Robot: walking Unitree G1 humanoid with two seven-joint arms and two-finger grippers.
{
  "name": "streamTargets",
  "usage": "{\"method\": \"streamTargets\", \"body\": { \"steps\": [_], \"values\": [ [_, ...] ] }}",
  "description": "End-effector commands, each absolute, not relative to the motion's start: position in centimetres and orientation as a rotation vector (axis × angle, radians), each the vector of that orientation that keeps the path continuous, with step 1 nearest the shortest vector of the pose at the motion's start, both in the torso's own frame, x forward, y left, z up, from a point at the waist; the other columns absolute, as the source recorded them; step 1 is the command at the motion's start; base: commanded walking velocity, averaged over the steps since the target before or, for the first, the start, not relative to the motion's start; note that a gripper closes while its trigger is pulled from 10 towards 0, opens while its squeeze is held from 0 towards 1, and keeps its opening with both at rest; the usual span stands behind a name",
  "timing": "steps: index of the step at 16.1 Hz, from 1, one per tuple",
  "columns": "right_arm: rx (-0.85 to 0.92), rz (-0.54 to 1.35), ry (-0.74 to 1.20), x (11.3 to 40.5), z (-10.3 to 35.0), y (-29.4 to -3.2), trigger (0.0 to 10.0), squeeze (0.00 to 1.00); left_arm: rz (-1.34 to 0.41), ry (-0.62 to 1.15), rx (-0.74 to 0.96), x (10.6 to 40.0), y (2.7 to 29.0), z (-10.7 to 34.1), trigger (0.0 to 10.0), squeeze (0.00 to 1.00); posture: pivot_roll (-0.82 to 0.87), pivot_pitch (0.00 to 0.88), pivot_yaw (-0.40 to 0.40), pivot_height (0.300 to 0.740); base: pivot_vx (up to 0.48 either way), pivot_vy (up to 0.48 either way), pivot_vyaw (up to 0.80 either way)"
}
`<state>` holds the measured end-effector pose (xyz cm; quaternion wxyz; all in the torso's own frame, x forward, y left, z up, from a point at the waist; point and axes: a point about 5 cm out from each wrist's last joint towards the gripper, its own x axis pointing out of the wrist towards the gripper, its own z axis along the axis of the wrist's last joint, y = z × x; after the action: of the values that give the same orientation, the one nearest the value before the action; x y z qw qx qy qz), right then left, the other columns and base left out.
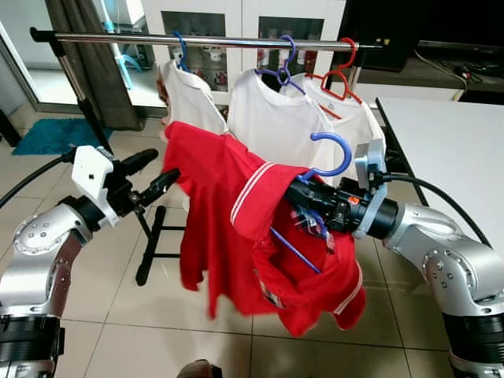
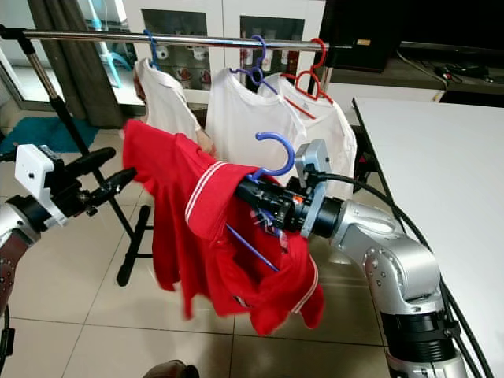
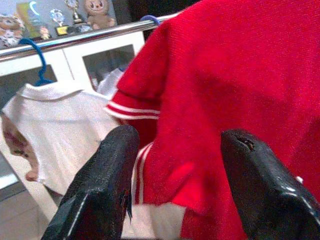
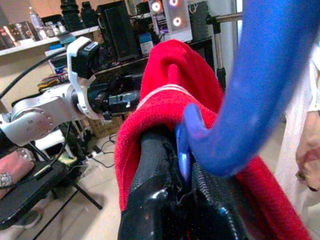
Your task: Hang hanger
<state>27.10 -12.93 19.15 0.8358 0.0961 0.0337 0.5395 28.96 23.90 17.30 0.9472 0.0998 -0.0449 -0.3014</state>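
Note:
A red polo shirt hangs on a blue hanger whose hook sticks up free, below the metal rail. My right gripper is shut on the blue hanger at the base of its hook, with red cloth bunched around the fingers. Out to the left, my left gripper stands open with its fingertips at the edge of the shirt's sleeve. In the left wrist view the red shirt lies just beyond the open fingers.
Three white shirts hang on the rail on blue, purple and red hangers. The rack's black leg stands on the tiled floor. A white table runs along the right. A teal mat lies far left.

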Motion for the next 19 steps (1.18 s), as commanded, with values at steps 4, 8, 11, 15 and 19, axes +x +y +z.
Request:
{"method": "streamTargets", "body": {
  "steps": [4,8,11,15,19],
  "values": [
    [0.207,1.187,0.031,26.54,20.00,-12.52,10.0,0.00,-0.630,-0.085,0.200,29.32,23.88,17.23,0.0,0.00,-0.02,0.014,0.031,0.740,0.000,0.000,0.00],
    [0.203,1.195,0.032,26.42,19.97,-12.35,10.0,0.00,-0.633,-0.113,0.202,29.57,23.79,17.40,0.0,0.00,-0.02,0.008,0.035,0.740,0.000,0.000,0.00],
    [0.199,1.190,0.036,26.39,19.84,-12.34,10.0,0.00,-0.649,-0.137,0.190,29.55,23.69,17.65,0.0,0.00,-0.02,0.005,0.037,0.740,0.000,0.000,0.00],
    [0.198,1.186,0.035,26.34,19.79,-12.31,10.0,0.00,-0.649,-0.150,0.176,29.43,23.69,17.61,0.0,0.00,-0.02,0.000,0.039,0.740,0.000,0.000,0.00],
    [0.196,1.187,0.036,26.26,19.75,-12.29,10.0,0.00,-0.659,-0.142,0.153,29.16,23.78,17.38,0.0,0.00,-0.03,0.000,0.039,0.740,0.000,0.000,0.00]
  ]
}}
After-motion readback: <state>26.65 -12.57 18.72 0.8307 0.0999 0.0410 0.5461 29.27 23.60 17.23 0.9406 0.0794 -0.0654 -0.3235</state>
